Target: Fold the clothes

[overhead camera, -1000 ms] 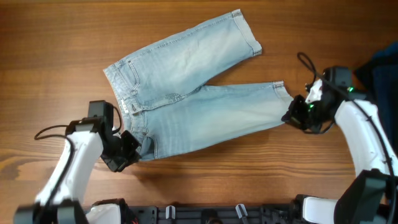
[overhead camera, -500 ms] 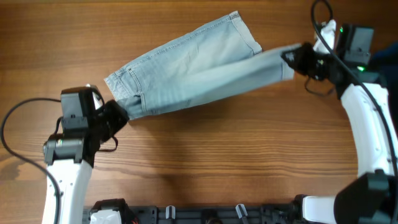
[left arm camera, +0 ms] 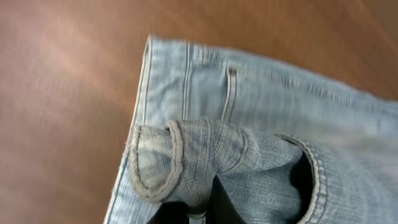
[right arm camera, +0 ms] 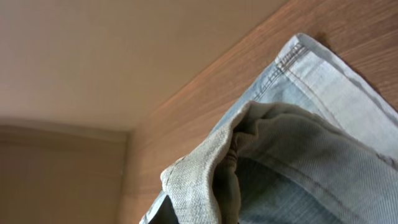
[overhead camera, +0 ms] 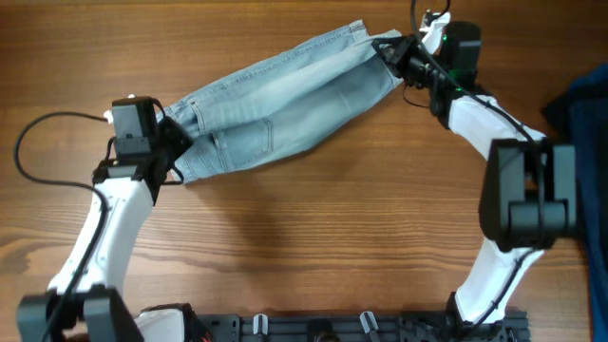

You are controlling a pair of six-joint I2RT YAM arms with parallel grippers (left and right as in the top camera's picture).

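Judged to be mid-fold, lengthwise, with one leg of the denim shorts [overhead camera: 275,100] lying over the other on the wooden table [overhead camera: 304,256]. Stretched slantwise, waistband near-left, cuffed hems far-right.

Pinched at both ends. At the waistband by the left gripper [overhead camera: 171,147], pressed together on a bunched corner. At the hems by the right gripper [overhead camera: 391,52], taken as closed on the upper leg's cuff from the cloth drawn up to it, though with only a dark fingertip showing in its own wrist view. Flanked along the long axis, one arm at each end, neither nearer the middle. Next, probably a matter of lowering the top layer square onto the lower one.

From overhead only: the whole outline, both arms, and a dark blue fabric pile [overhead camera: 579,104] at the right edge, well apart. From the left wrist only: a belt loop [left arm camera: 230,93] and the curled waistband lip just above a dark finger [left arm camera: 217,202]. From the right wrist only: the lifted hem [right arm camera: 199,174] raised off the lower cuff [right arm camera: 311,68], not yet flat.
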